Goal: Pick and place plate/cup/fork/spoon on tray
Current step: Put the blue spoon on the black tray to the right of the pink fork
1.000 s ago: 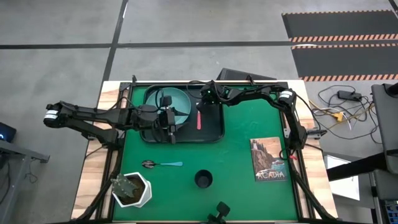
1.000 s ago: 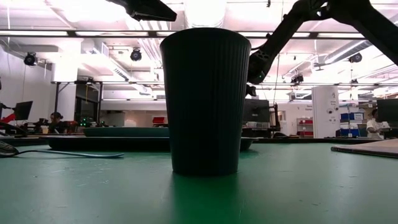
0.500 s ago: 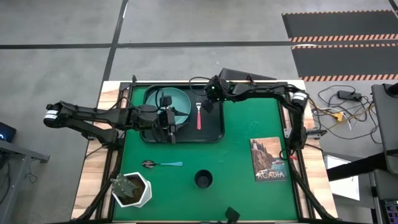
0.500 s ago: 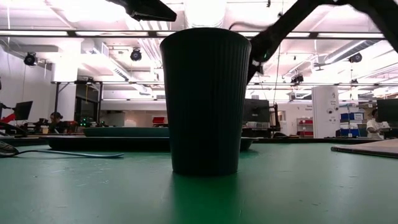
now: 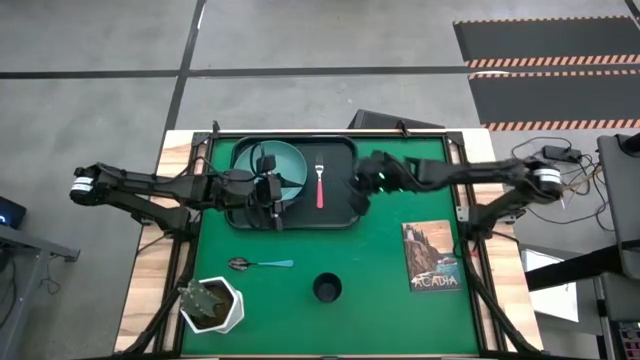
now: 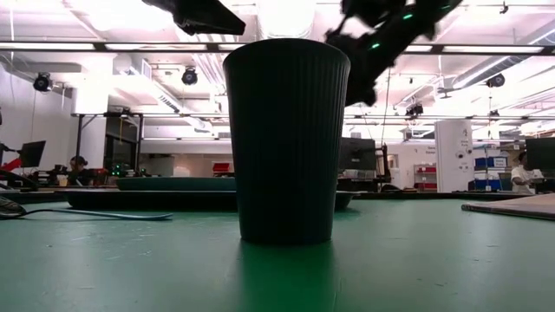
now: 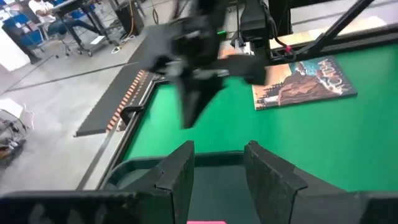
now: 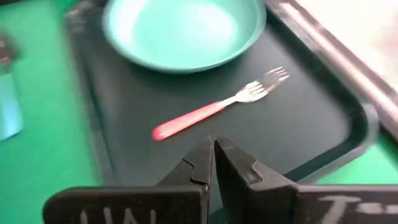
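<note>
With plate (image 5: 282, 166) and fork (image 5: 320, 183) already lying on the tray (image 5: 343, 212), two of four items count as placed. Left to fetch: spoon (image 5: 260, 264) and cup (image 5: 327, 288), both on the green worktop (image 5: 390, 300) nearer the front edge, spoon just right of a white plant pot (image 5: 212, 305), cup well apart from the tray.

Right pincer (image 5: 362, 183) hovering at the tray's right rim, fingers (image 8: 200, 163) pressed together and empty, fork lying free ahead of it in the right wrist view. Left pincer (image 5: 272, 205) parked over the tray's front edge beside the plate, fingers (image 7: 176, 173) spread apart, holding nothing.

Step in hand, judging by this: between placements, fork done, next pick not yet begun. Next move likely calls for swinging one arm toward the front of the worktop, opening over cup or spoon; spoon lying flat, needing a low, precise pinch on the blue handle. A book (image 5: 433, 256) lies to the right, clear of both targets.
</note>
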`<state>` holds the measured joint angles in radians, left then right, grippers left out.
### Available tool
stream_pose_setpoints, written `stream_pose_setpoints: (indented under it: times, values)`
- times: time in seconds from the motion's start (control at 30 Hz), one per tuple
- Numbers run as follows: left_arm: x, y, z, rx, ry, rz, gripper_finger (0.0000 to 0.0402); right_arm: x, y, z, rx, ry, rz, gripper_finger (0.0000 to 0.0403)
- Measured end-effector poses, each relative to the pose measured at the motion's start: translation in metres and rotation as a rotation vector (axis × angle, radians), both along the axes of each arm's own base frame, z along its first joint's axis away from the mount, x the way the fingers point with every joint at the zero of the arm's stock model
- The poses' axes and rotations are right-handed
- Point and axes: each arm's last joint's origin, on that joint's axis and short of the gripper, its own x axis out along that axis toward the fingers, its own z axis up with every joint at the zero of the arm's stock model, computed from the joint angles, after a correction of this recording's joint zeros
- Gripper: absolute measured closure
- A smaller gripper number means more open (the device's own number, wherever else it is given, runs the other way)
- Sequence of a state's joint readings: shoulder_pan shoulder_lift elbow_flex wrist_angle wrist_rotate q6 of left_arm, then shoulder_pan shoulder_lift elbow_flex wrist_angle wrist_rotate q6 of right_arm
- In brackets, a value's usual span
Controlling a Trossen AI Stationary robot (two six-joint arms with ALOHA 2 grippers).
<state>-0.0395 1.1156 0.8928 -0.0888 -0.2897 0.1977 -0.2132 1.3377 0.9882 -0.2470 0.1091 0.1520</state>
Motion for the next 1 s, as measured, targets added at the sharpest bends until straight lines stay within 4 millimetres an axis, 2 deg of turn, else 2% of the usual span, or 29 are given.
stream_pose_setpoints:
  times: [0.2,0.3,0.5,0.67,0.83,1.0]
  values:
    - [0.0,0.0,-0.001,-0.088,-0.02,0.028,0.0281,-0.039,0.041,-0.012,0.038,-0.05,0.033,0.0394]
    - [0.001,0.0,-0.009,-0.187,-0.02,0.06,0.0281,-0.056,0.056,-0.019,0.041,-0.064,0.045,0.0394]
    - [0.006,-0.008,-0.036,-0.433,0.065,0.061,0.0281,-0.081,0.07,-0.025,0.035,-0.128,0.086,0.0394]
    - [0.019,-0.029,-0.054,-0.667,0.157,-0.012,0.0281,-0.093,0.071,-0.023,0.012,-0.196,0.112,0.0394]
    - [0.023,-0.052,-0.075,-0.81,0.417,0.106,0.0281,-0.097,0.071,-0.018,-0.032,-0.228,0.142,0.0394]
    - [0.017,-0.071,-0.105,-0.827,0.846,0.286,0.0281,-0.096,0.071,-0.016,-0.073,-0.234,0.168,0.0394]
